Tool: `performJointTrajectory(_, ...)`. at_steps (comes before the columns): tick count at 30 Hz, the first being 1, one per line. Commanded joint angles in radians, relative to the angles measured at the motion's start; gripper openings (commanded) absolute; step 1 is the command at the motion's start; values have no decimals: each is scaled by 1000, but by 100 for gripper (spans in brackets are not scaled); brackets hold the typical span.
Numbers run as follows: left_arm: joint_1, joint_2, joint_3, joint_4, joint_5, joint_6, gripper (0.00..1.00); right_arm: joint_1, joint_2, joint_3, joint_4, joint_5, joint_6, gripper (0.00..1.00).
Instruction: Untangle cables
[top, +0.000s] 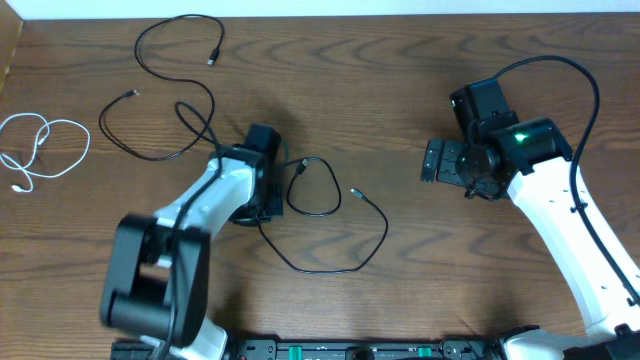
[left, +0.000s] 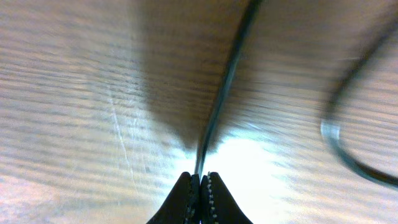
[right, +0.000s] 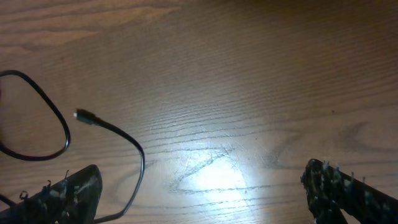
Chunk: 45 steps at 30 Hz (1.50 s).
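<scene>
Because the white cable (top: 45, 150) lies on its own at the far left of the overhead frame, well apart from everything else, you can count that one as freed. The others are the two black ones. The upper black cable (top: 137, 50) loops across the upper left of the worktop (top: 400, 80), and the lower black cable (top: 386, 230) curls through the centre. Only the lower one runs in under your left arm, so you can tell from above that they do not cross there. The left pincer (top: 262, 190) sits low on the lower black cable. The right pincer (top: 440, 160) hangs at centre right, apart from any cable.

From the left wrist, blurred as it is, you see the left pincer (left: 200, 180) at the bottom centre with its tips pressed together on a held black cable (left: 224, 81) that runs up the frame. A second dark loop (left: 339, 143) bends at the right edge. This view does not tell which of the two black cables is held.

From the right wrist, the right pincer (right: 199, 193) stands spread wide and empty, one finger in each lower corner. A black cable end (right: 134, 149) with its small plug lies at the left.

My judgement: you are roughly two thirds through, and the black pair is already drawn apart.
</scene>
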Motion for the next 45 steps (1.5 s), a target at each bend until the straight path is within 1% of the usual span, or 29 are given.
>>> performJointTrajectory(1,4,-169,10,-2,57,-6,7,-8,-1,1,-1,15,-6,99)
performJointTrajectory(6,4,-341,10,-8,57,-27,7,-8,-1,1,-1,15,-6,99)
performJointTrajectory(10,4,-418,9,-33,57,-30,8,-8,-1,1,-1,15,-6,99)
performJointTrajectory(11,4,-425,9,-44,57,-32,17,-8,-1,1,-1,15,-6,99)
performJointTrajectory(12,4,-427,9,-57,57,-32,40,-8,-1,1,-1,15,-6,99)
performJointTrajectory(14,4,-426,9,-86,57,-32,65,-8,-1,1,-1,15,-6,99)
performJointTrajectory(15,4,-423,9,-96,56,-32,72,-8,-1,1,-1,15,-6,99)
performJointTrajectory(19,7,-426,10,-107,55,-44,76,-8,-1,1,-1,15,-6,99)
performJointTrajectory(21,26,-439,10,-103,43,-117,77,-8,-1,1,-1,15,-6,99)
performJointTrajectory(24,88,-465,10,-96,18,-230,79,-8,-1,1,0,14,-4,99)
performJointTrajectory(26,145,-478,10,-98,19,-257,79,-8,-1,1,29,-37,43,99)
performJointTrajectory(29,249,-483,9,-140,19,-266,79,-8,-1,1,36,-194,66,99)
performJointTrajectory(31,309,-482,9,-179,19,-268,79,-8,-1,1,78,-237,66,99)
performJointTrajectory(32,339,-482,9,-198,19,-268,79,-8,-1,1,115,-301,59,99)
performJointTrajectory(33,379,-482,9,-220,19,-268,79,-2,0,1,167,-388,16,99)
performJointTrajectory(34,414,-482,9,-236,19,-267,80,13,8,1,232,-495,-60,99)
performJointTrajectory(35,448,-482,9,-248,19,-267,88,35,13,1,296,-589,-126,99)
performJointTrajectory(36,477,-482,9,-256,19,-267,93,65,25,1,351,-647,-161,99)
performJointTrajectory(38,526,-482,9,-262,20,-268,95,140,55,1,417,-637,-164,99)
performJointTrajectory(41,559,-482,9,-283,23,-267,96,264,122,1,446,-531,-177,99)
performJointTrajectory(42,575,-482,9,-303,23,-282,96,339,179,2,456,-465,-187,99)
performJointTrajectory(45,601,-482,9,-315,23,-339,96,416,266,13,457,-427,-196,99)
